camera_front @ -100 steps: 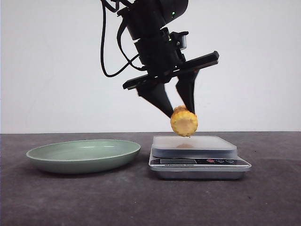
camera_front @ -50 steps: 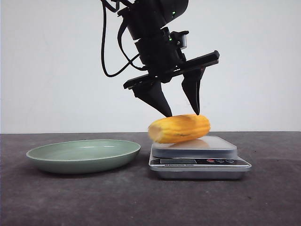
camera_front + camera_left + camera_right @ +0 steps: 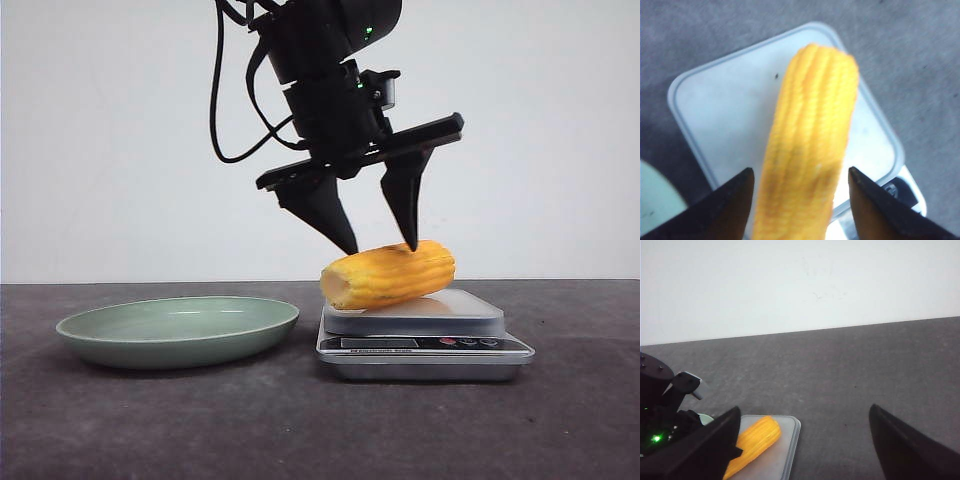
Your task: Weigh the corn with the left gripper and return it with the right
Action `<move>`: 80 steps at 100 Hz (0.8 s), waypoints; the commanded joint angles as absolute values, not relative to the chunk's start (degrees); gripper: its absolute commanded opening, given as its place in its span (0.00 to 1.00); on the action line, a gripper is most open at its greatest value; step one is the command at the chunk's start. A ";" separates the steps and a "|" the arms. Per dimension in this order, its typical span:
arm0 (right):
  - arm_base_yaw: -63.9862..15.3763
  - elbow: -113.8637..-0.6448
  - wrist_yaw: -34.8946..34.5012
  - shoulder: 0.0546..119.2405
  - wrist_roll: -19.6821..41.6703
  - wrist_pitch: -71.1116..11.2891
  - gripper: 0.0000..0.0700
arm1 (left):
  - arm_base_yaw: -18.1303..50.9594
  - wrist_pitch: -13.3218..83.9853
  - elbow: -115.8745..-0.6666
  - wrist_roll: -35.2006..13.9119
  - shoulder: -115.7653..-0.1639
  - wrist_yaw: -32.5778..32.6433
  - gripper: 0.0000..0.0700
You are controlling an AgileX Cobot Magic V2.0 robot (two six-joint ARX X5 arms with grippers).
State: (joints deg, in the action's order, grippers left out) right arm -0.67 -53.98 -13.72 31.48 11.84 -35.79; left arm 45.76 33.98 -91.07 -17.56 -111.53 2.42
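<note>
The corn (image 3: pixel 390 275) is a stubby yellow-orange cob lying on its side on the scale's white platform (image 3: pixel 470 310), pale cut end to the left. My left gripper (image 3: pixel 382 248) hangs right above it, open, with the fingertips at the cob's top and apart from it. In the left wrist view the corn (image 3: pixel 810 145) lies between the spread fingers (image 3: pixel 732 205) with gaps on both sides. My right gripper (image 3: pixel 804 409) is open and empty, well away from the scale. Its view shows the corn (image 3: pixel 755 440) on the scale (image 3: pixel 782 450).
A pale green plate (image 3: pixel 178 330) stands on the dark table left of the scale. The scale's front panel (image 3: pixel 425 345) has a display and small buttons. The left arm (image 3: pixel 660 420) with a green light shows in the right wrist view. A white wall is behind.
The left gripper has opened and let go of the corn. The cob went from hanging end-on between the fingers to lying on the scale. The gripper stayed at about the same height.
</note>
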 commanded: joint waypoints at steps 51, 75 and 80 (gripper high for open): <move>-2.70 -54.98 -14.81 32.56 11.33 -36.10 0.74 | 36.88 40.91 -93.17 -6.61 -72.10 12.38 0.50; -5.23 -54.98 -15.18 33.15 11.31 -35.86 0.74 | 25.78 52.93 -93.17 -3.92 -52.27 22.35 0.50; -5.61 -54.98 -15.20 33.47 11.31 -35.88 0.74 | 24.21 55.33 -93.17 -3.88 -48.21 24.40 0.50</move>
